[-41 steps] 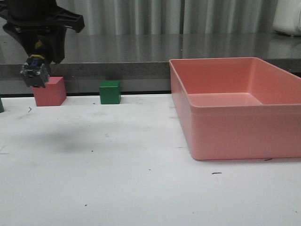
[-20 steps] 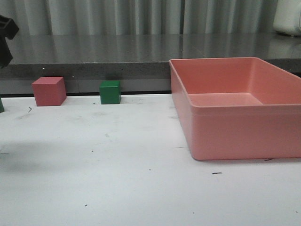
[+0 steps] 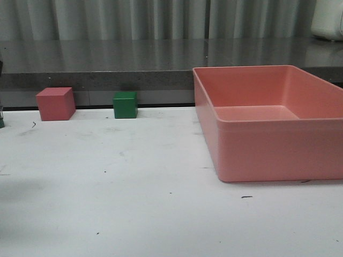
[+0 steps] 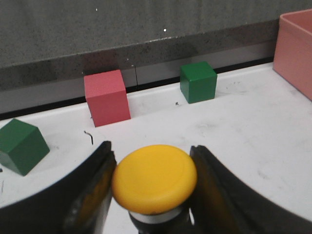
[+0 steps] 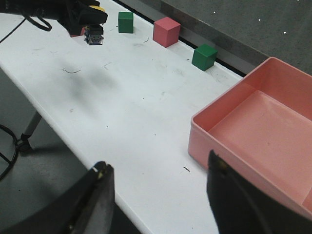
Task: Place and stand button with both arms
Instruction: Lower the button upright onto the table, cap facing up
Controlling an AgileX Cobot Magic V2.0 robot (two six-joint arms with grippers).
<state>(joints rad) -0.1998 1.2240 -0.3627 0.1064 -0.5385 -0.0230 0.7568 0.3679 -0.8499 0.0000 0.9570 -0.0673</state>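
The left gripper has its two black fingers closed on the button, one on each side of it, just under the cap. The cap is a round, smooth, slightly domed yellow mushroom head, facing the wrist camera, with a pale ring and dark collar showing beneath its lower edge. In the right wrist view the same button hangs from the left gripper clear of the white table, its blocky dark and clear base pointing down, a soft shadow on the table below. Beyond the held button, along the table's back edge, sit a green cube, a red cube and a second green cube, all well apart from the fingers. The right gripper is spread wide with nothing between its fingers, high above the table's near edge, the pink bin just beside it
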